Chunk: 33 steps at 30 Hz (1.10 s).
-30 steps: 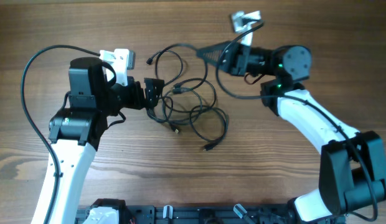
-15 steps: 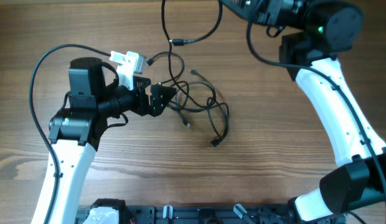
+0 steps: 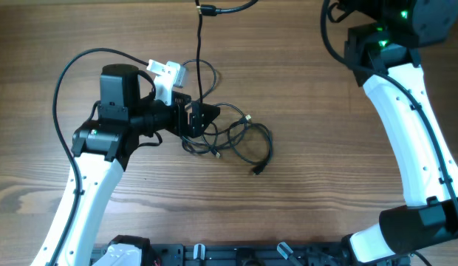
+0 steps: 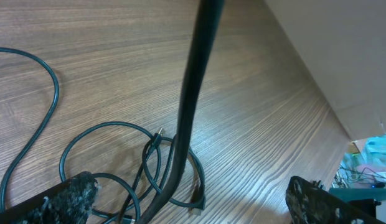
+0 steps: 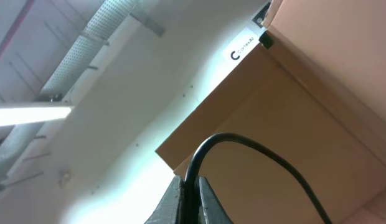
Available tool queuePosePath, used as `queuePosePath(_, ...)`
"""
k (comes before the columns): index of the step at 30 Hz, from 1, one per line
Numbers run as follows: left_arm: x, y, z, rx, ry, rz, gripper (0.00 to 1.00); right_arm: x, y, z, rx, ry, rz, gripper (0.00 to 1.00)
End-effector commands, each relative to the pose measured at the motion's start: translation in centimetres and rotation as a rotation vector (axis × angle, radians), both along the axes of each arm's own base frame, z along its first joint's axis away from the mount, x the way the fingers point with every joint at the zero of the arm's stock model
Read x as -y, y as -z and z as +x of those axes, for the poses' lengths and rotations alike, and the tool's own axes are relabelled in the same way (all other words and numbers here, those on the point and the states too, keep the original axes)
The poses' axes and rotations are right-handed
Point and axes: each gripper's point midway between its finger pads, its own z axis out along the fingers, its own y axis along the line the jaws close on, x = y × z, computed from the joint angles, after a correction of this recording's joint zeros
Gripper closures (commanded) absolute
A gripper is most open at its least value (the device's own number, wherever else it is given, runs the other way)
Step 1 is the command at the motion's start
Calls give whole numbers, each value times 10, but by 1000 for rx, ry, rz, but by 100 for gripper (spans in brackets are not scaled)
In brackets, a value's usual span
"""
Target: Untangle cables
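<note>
Tangled cables (image 3: pixel 240 140) at centre of table (image 3: pixel 81 29), one strand (image 3: pixel 199 52) taut toward 12 o'clock, pinched in right gripper (image 5: pixel 185 190); left gripper (image 3: pixel 198 118) gaping around it, gripping nothing. Risk: cables lifting unpinned, knotting tighter.

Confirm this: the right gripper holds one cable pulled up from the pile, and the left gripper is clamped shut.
No: the left gripper is wide open over the pile of cables, as the left wrist view shows. The right gripper is shut on one cable.

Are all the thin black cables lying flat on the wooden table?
No, one thin black cable stretches taut up off the wooden table from the tangled pile.
</note>
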Motion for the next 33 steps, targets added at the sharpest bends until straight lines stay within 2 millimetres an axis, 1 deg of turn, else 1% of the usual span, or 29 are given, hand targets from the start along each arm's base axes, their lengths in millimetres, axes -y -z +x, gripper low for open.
queuePosePath(1, -2, 0, 3, 13, -3, 30, 0, 17, -15, 14, -10, 84, 61, 96)
queuePosePath(4, -3, 5, -2, -23, -4, 37, 0, 38, -20, 28, -56, 142, 113, 96)
queuePosePath(7, -4, 13, -10, -29, 32, 71, 0, 52, -27, 35, -89, 171, 169, 95)
queuePosePath(8, -5, 16, -14, -22, 59, 92, 0, 53, -28, 37, -103, 170, 178, 96)
queuePosePath(11, -5, 19, -18, -9, 89, 116, 0, 55, -29, 38, -109, 175, 190, 96)
queuePosePath(14, -9, 24, -15, 2, 91, 151, 0, 56, -31, 37, -126, 162, 207, 96)
queuePosePath(21, -9, 66, -6, -88, 138, 198, 0, 58, -34, 36, -136, 154, 229, 96)
queuePosePath(27, -8, 84, -5, -145, 149, 203, 1, 59, -34, 36, -137, 156, 229, 96)
queuePosePath(30, -8, 88, -4, -158, 151, 204, 4, 59, -34, 36, -137, 156, 229, 96)
queuePosePath(31, -8, 88, -3, -156, 151, 204, 8, 59, -34, 36, -137, 156, 229, 95)
queuePosePath(33, -8, 88, -2, -153, 150, 203, 20, 58, -34, 37, -141, 156, 228, 96)
